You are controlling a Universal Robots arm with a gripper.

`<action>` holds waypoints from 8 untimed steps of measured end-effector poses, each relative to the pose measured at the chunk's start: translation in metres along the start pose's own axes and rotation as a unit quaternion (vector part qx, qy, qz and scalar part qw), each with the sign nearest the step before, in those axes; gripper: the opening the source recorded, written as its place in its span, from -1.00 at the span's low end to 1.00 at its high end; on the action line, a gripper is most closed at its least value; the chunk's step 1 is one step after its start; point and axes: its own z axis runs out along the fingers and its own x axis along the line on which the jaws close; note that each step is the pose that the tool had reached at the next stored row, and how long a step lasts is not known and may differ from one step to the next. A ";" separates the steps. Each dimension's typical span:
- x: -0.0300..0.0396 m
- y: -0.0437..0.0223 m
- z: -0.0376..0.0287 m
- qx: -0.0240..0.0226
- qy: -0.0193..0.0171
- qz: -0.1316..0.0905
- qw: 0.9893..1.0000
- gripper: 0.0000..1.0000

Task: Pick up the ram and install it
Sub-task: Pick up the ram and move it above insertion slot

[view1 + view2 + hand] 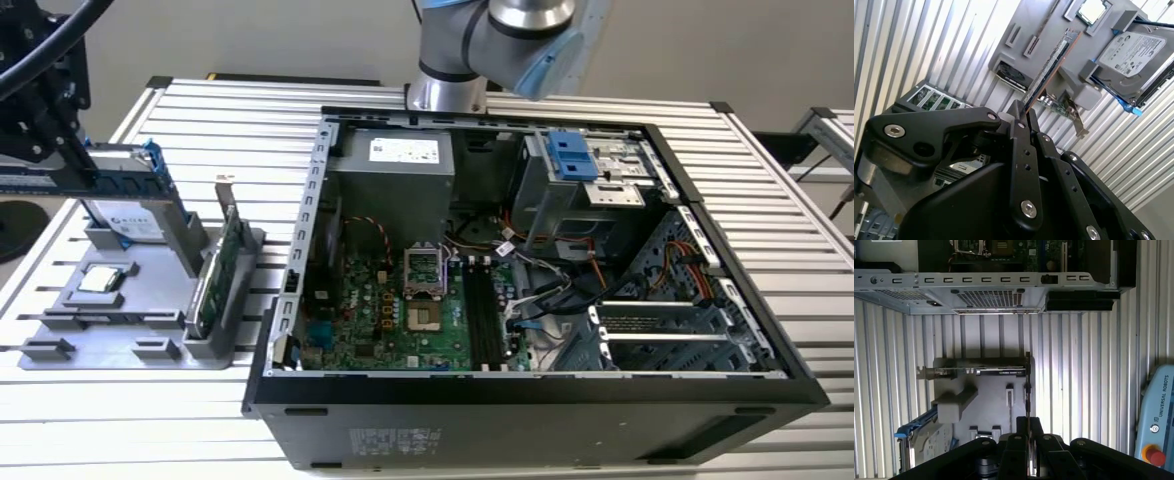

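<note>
Clamping the ram (pixel 1051 65) by one long edge, the gripper (pixel 1027 422) hangs over the grey holder (pixel 134 300) at the exterior view's left, well apart from the open case (pixel 318 200), likely leaving the stick's other edge free.

Robotics lab, PC-assembly test cell. Evidence: bench (pixel 174 105) is slatted aluminium profile. Robot arm (pixel 447 60) stands at its far edge, top centre of the exterior view, plain grey wall (pixel 267 35) behind. Open computer case (pixel 534 420) lies on its side mid-frame, motherboard (pixel 400 310) exposed. Grey fixture block (pixel 134 305) at the exterior view's left holds loose parts in slots: hard drive (pixel 127 220), processor (pixel 104 280), expansion card (pixel 220 275). Black hand (pixel 1021 114) grips the ram (pixel 1050 67). Pale blue pendant (pixel 1161 405) with red stop button (pixel 1155 456) in the first wrist view.
</note>
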 end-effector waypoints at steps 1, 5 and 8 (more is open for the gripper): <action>0.0001 0.0017 -0.0001 0.000 0.000 0.000 1.000 -1.00; 0.0006 0.0081 0.0000 0.000 0.000 0.000 1.000 -1.00; 0.0010 0.0131 0.0000 0.000 0.000 0.000 1.000 -1.00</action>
